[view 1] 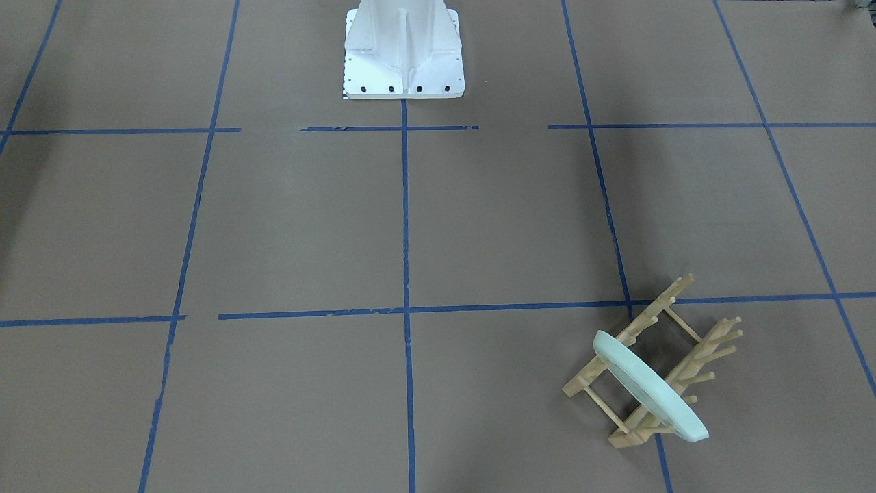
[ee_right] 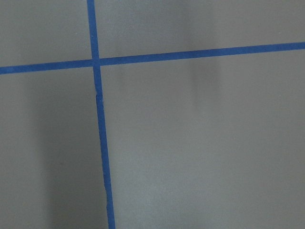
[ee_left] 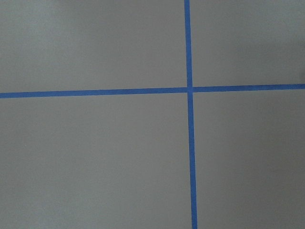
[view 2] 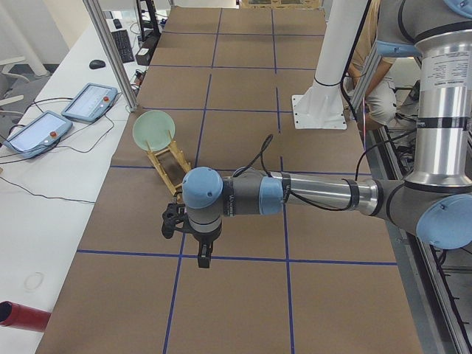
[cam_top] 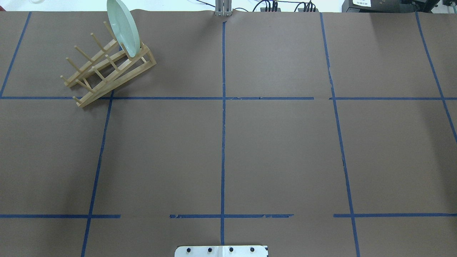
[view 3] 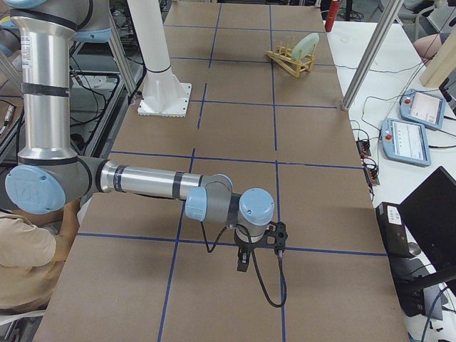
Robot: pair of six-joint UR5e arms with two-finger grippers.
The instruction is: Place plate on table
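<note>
One plate (cam_top: 123, 29) in one rack (cam_top: 117, 81); left gripper (view 2: 203, 258), right gripper (view 3: 243, 262): cannot tell spread.

No text can be read.
Pale lettering (view 2: 237, 200) on the arm just behind the left gripper (view 2: 204, 259) and a white label (cam_top: 360, 3) far beyond its jaws are too small to read.

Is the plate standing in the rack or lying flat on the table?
Standing: the plate leans on edge in the rack, off the table.

A white bench (view 2: 51, 243) runs alongside (a teach pendant (view 2: 90, 101) and keyboard (view 2: 122, 44) lie on it).
</note>
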